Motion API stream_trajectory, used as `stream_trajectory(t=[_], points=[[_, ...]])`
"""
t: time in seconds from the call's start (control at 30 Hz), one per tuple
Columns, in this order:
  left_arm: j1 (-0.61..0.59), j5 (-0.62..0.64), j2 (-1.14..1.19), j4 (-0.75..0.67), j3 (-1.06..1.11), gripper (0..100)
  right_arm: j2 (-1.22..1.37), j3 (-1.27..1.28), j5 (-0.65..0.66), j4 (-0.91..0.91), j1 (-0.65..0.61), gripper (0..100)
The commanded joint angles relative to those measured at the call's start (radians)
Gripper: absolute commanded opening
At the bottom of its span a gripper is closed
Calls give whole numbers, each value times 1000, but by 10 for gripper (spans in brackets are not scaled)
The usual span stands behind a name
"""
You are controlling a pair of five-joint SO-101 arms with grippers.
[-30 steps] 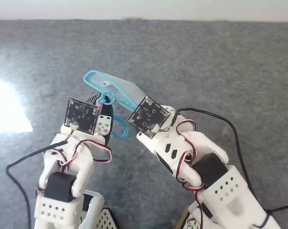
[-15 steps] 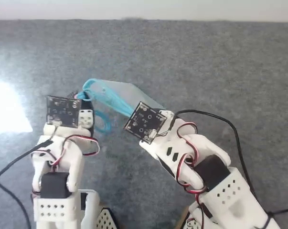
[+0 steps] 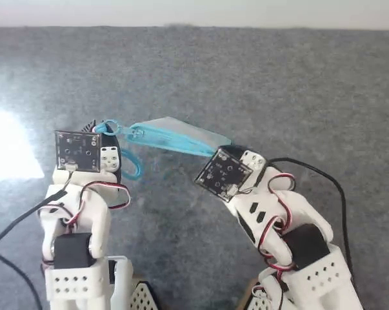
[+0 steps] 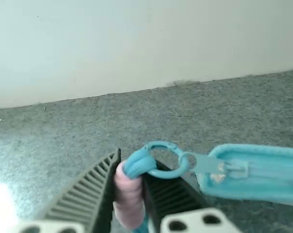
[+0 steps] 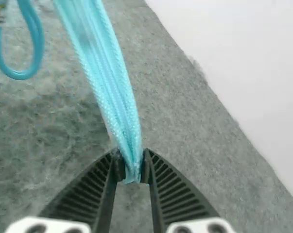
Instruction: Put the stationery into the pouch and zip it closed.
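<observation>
A: Where is the pouch at this moment?
B: The light blue pouch [image 3: 181,137] is stretched between the two hands, over the grey table [image 3: 297,84]. One end is in the right hand [image 3: 238,152], and the other end points to the left hand [image 3: 108,134].
A: How is the right hand?
B: From its own wrist camera, the right hand [image 5: 129,167] is pressed together on the narrow edge of the pouch [image 5: 107,82]. Both fingers touch the fabric.
A: And the left hand?
B: The left hand [image 4: 131,177] pinches the blue cord loop [image 4: 136,162]. This loop goes through the metal ring [image 4: 178,162] of the zip slider [image 4: 219,167]. Something pink is also between its fingers; I cannot tell what it is.
A: Where is the slider?
B: At the end of the pouch nearest to the left hand. The free part of the cord loop hangs just beside this hand.
A: What is inside the pouch?
B: I cannot tell.
</observation>
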Motion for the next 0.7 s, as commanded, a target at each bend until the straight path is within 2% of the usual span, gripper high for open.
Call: stream_trajectory(t=[0.0, 0.13, 0.2, 0.3, 0.43, 0.5, 0.67], points=[[-49, -18, 5, -43, -7, 9, 56, 5, 15, -45, 77, 6], [17, -21, 3, -57, 39, 12, 145, -2, 6, -105, 77, 7], [63, -21, -5, -51, 59, 25, 176, -18, -40, -90, 76, 8], [101, -23, -5, -25, 59, 132, 186, -54, -72, -31, 76, 48], [106, -23, -5, -21, 59, 277, 185, -64, -75, -15, 76, 188], [107, -23, -6, -21, 59, 291, 193, -64, -75, -13, 77, 225], [109, -18, -6, -23, 64, 292, 194, -61, -114, -12, 85, 226]])
